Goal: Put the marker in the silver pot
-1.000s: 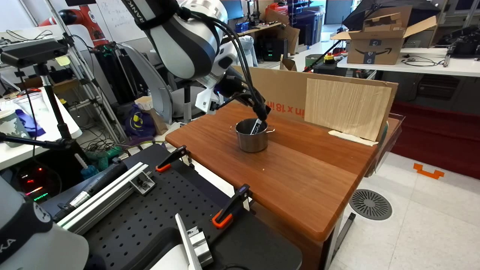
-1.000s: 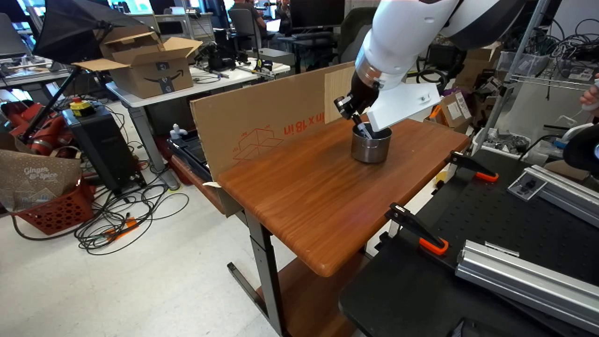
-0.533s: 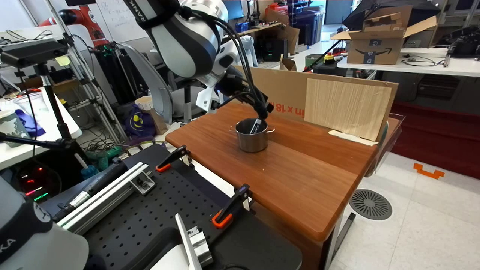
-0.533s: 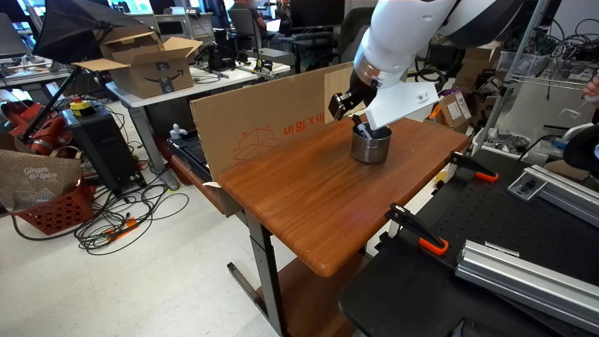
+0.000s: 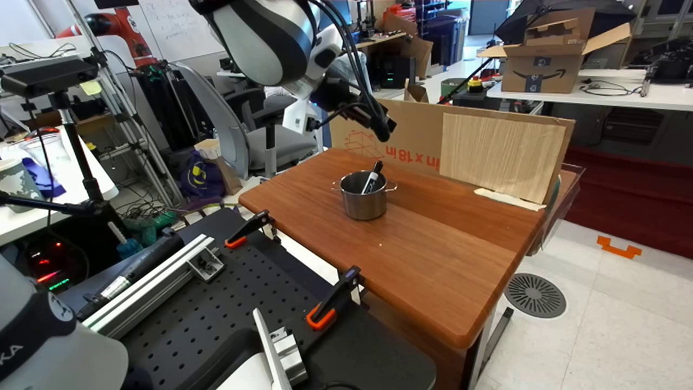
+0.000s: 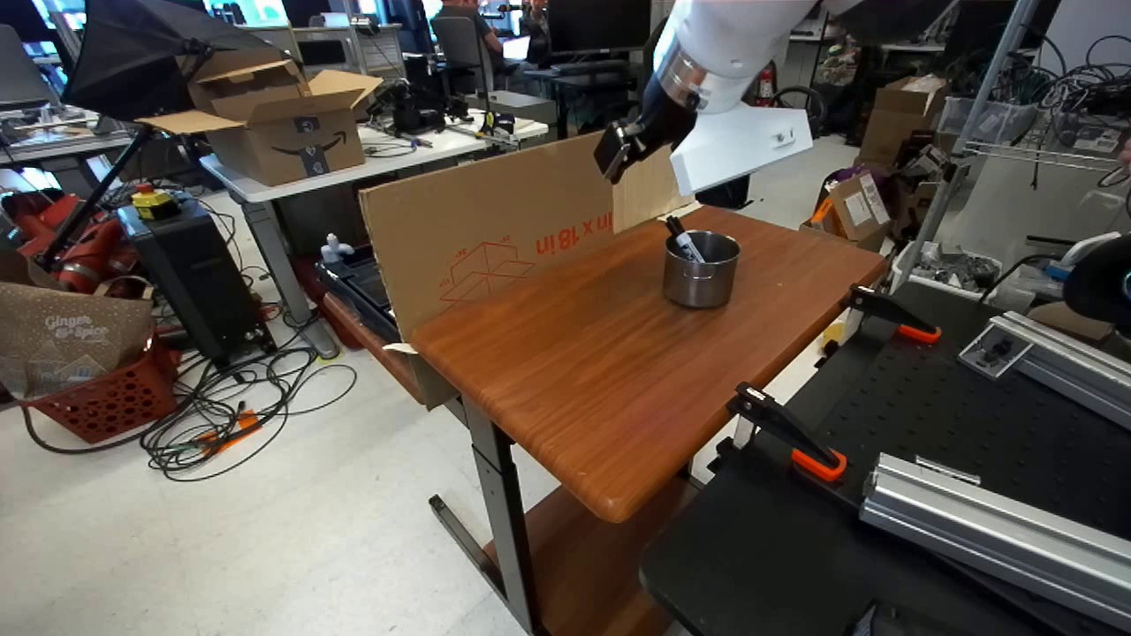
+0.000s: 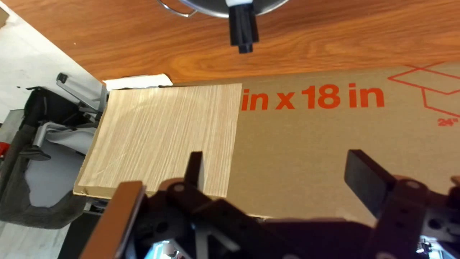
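Well, the marker (image 5: 372, 177) leans in the silver pot (image 5: 364, 206), its black end poking over the rim. The gripper (image 7: 278, 169) is spread wide, holding nothing. If it swung low and bumped that end, the pot might tip.

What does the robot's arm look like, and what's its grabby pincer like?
The arm is chunky and rounded, white with dark grey panels. White letters, KA, mark a dark band. Black cables run along it, and a shiny silver ring sits near a flat white plate. The pincer is dark, with two blocky fingers.
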Available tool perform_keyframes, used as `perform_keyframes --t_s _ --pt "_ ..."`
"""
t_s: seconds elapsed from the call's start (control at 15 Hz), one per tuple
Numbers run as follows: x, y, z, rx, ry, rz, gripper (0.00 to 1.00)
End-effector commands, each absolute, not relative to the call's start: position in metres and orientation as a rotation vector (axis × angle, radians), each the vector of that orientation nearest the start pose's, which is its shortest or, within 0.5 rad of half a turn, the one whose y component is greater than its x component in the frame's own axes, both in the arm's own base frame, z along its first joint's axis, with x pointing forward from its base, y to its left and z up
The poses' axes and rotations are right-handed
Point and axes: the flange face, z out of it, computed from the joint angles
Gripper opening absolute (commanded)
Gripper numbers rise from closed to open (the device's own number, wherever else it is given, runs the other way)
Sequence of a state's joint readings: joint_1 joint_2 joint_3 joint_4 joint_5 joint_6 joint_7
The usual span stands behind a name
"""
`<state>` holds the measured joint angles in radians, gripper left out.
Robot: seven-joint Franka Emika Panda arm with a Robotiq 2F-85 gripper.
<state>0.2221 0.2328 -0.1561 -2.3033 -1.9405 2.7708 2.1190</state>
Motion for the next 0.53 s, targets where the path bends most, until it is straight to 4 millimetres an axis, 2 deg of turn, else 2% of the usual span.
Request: perform_keyframes --t_s 0.0,0.47 --pt "0.4970 0.0719 0.2377 -3.134 0.324 -1.305 1.00" --pt "0.4944 0.0717 0.2359 -3.139 0.322 -1.296 1.00"
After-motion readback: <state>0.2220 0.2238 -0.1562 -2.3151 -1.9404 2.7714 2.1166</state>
